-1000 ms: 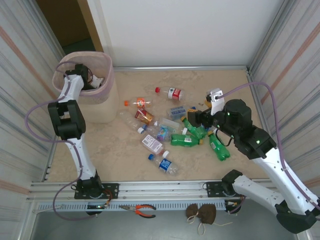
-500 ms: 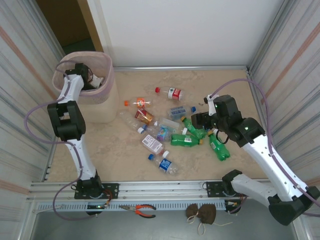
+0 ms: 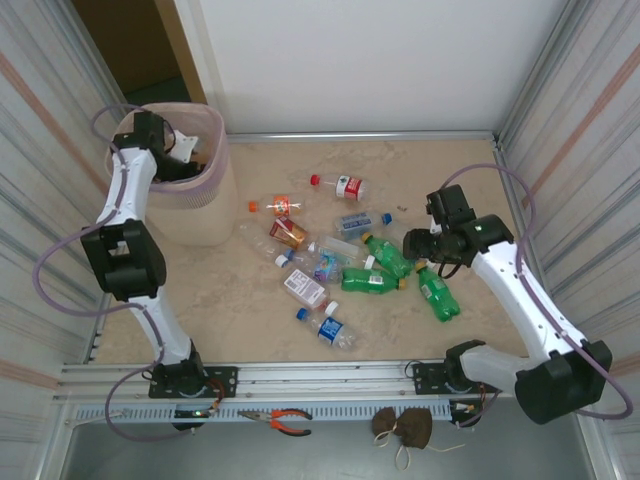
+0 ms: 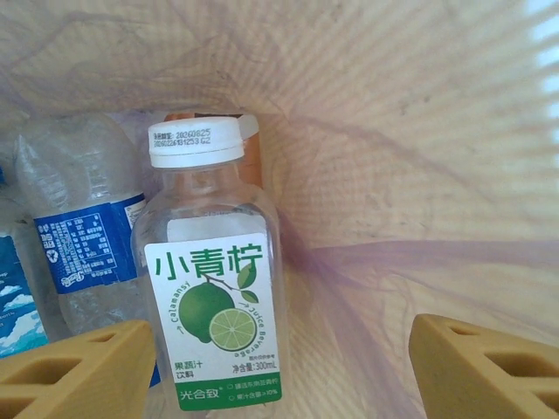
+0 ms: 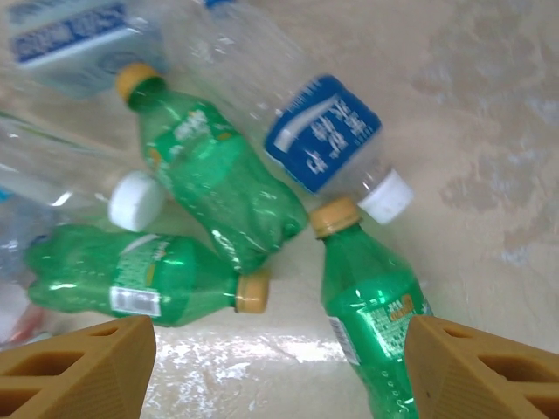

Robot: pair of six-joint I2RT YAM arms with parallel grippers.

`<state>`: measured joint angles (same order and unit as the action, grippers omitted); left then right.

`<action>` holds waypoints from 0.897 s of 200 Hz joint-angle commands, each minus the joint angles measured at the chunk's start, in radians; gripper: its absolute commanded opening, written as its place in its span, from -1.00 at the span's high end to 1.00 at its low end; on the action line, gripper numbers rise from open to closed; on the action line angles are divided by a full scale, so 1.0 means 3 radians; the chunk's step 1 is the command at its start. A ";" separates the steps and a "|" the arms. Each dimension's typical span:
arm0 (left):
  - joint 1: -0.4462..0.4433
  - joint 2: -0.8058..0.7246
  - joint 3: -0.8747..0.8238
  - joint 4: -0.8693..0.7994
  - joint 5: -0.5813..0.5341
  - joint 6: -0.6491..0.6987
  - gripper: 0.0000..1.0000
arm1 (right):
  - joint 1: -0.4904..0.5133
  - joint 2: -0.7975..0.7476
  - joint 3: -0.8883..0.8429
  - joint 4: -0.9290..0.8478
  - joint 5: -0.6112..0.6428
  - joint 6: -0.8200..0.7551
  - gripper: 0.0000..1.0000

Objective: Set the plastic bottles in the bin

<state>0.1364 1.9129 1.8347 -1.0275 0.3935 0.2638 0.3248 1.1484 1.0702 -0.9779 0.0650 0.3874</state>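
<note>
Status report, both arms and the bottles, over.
Left jaws open inside pink bin, lime drink bottle below them. Right jaws open over green bottles. Nothing blocking.

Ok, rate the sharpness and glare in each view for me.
Top external: sharp, evenly lit, soft shadows beneath the plastic bottles. Left wrist: crisp lime-label bottle, with the bin wall blown out at upper right. Right wrist: motion-blurred, worst at upper left, with glare on the table.

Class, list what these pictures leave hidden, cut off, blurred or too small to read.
Top external: much of the bin's inside, hidden by the left arm and rim.
Left wrist: the lime bottle's base, cut off by the bottom edge.
Right wrist: the top-left blue label, blurred.
Top external: bottle labels, too small to read.
</note>
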 commanded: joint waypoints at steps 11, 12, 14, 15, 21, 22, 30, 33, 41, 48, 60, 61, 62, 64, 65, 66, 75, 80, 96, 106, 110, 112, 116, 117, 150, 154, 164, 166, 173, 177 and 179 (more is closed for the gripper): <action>0.0055 -0.0250 -0.0153 0.0088 0.0168 -0.0066 -0.53 | -0.0157 0.0180 -0.0197 -0.0164 0.0103 0.0268 -0.47; 0.0059 -0.0253 -0.0156 0.0090 0.0169 -0.0069 -0.53 | -0.0162 0.0185 -0.0205 -0.0165 0.0110 0.0271 -0.47; 0.0061 -0.0261 -0.0164 0.0095 0.0173 -0.0067 -0.53 | -0.0169 0.0192 -0.0214 -0.0158 0.0120 0.0280 -0.47; 0.0064 -0.0266 -0.0169 0.0098 0.0175 -0.0067 -0.53 | -0.0173 0.0194 -0.0221 -0.0157 0.0126 0.0285 -0.47; 0.0067 -0.0284 -0.0189 0.0115 0.0187 -0.0066 -0.53 | -0.0200 0.0212 -0.0263 -0.0147 0.0161 0.0320 -0.47; 0.0069 -0.0290 -0.0192 0.0113 0.0187 -0.0064 -0.53 | -0.0201 0.0214 -0.0269 -0.0144 0.0164 0.0325 -0.47; 0.0072 -0.0316 -0.0202 0.0122 0.0185 -0.0057 -0.53 | -0.0236 0.0224 -0.0341 -0.0106 0.0169 0.0347 -0.47; 0.0076 -0.0322 -0.0205 0.0121 0.0186 -0.0057 -0.52 | -0.0245 0.0223 -0.0369 -0.0080 0.0166 0.0350 -0.48; 0.0080 -0.0347 -0.0205 0.0122 0.0191 -0.0060 -0.53 | -0.0278 0.0223 -0.0467 -0.0011 0.0187 0.0391 -0.51; 0.0087 -0.0365 -0.0217 0.0134 0.0206 -0.0066 -0.53 | -0.0303 0.0214 -0.0550 0.0044 0.0197 0.0423 -0.53; 0.0101 -0.0398 -0.0237 0.0165 0.0252 -0.0077 -0.53 | -0.0348 0.0200 -0.0673 0.0148 0.0198 0.0459 -0.58; 0.0102 -0.0399 -0.0239 0.0166 0.0257 -0.0082 -0.53 | -0.0350 0.0198 -0.0684 0.0160 0.0200 0.0463 -0.59; 0.0102 -0.0401 -0.0240 0.0170 0.0263 -0.0084 -0.52 | -0.0353 0.0197 -0.0694 0.0166 0.0201 0.0471 -0.59; 0.0107 -0.0407 -0.0240 0.0175 0.0270 -0.0086 -0.52 | -0.0358 0.0196 -0.0710 0.0185 0.0202 0.0479 -0.60; 0.0107 -0.0408 -0.0240 0.0176 0.0272 -0.0086 -0.52 | -0.0360 0.0196 -0.0717 0.0191 0.0202 0.0486 -0.61; 0.0108 -0.0411 -0.0243 0.0180 0.0275 -0.0089 -0.53 | -0.0363 0.0194 -0.0723 0.0194 0.0202 0.0490 -0.61; 0.0117 -0.0424 -0.0251 0.0185 0.0301 -0.0093 -0.52 | -0.0385 0.0196 -0.0769 0.0267 0.0174 0.0525 -0.67; 0.0120 -0.0422 -0.0248 0.0192 0.0310 -0.0096 -0.52 | -0.0399 0.0202 -0.0802 0.0312 0.0149 0.0541 -0.69; 0.0130 -0.0431 -0.0258 0.0198 0.0327 -0.0099 -0.52 | -0.0444 0.0233 -0.0892 0.0445 0.0069 0.0574 -0.76; 0.0134 -0.0439 -0.0261 0.0198 0.0337 -0.0100 -0.52 | -0.0455 0.0273 -0.0939 0.0502 0.0055 0.0593 -0.76; 0.0138 -0.0440 -0.0262 0.0198 0.0340 -0.0102 -0.52 | -0.0466 0.0277 -0.0964 0.0526 0.0050 0.0599 -0.76; 0.0138 -0.0444 -0.0261 0.0200 0.0340 -0.0102 -0.52 | -0.0471 0.0283 -0.0975 0.0539 0.0046 0.0600 -0.76; 0.0139 -0.0449 -0.0266 0.0203 0.0343 -0.0100 -0.52 | -0.0481 0.0290 -0.1001 0.0568 0.0036 0.0605 -0.76; 0.0139 -0.0447 -0.0266 0.0201 0.0341 -0.0101 -0.52 | -0.0485 0.0297 -0.1006 0.0571 0.0032 0.0608 -0.76; 0.0143 -0.0455 -0.0277 0.0211 0.0360 -0.0103 -0.52 | -0.0530 0.0360 -0.1141 0.0686 -0.0057 0.0691 -0.75; 0.0144 -0.0455 -0.0281 0.0213 0.0359 -0.0102 -0.52 | -0.0535 0.0365 -0.1155 0.0701 -0.0073 0.0701 -0.75; 0.0144 -0.0453 -0.0280 0.0209 0.0365 -0.0104 -0.52 | -0.0536 0.0367 -0.1189 0.0723 -0.0110 0.0736 -0.74; 0.0141 -0.0457 -0.0281 0.0211 0.0369 -0.0106 -0.52 | -0.0536 0.0369 -0.1199 0.0727 -0.0113 0.0743 -0.74; 0.0143 -0.0460 -0.0281 0.0209 0.0366 -0.0107 -0.52 | -0.0533 0.0361 -0.1221 0.0734 -0.0127 0.0772 -0.73; 0.0140 -0.0457 -0.0281 0.0209 0.0368 -0.0108 -0.52 | -0.0535 0.0356 -0.1233 0.0739 -0.0134 0.0790 -0.73; 0.0147 -0.0457 -0.0281 0.0211 0.0370 -0.0105 -0.52 | -0.0534 0.0355 -0.1239 0.0741 -0.0137 0.0796 -0.73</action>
<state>0.1692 1.8248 1.7664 -0.9592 0.4797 0.2382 0.1696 1.2518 0.7193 -0.7765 0.0517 0.5735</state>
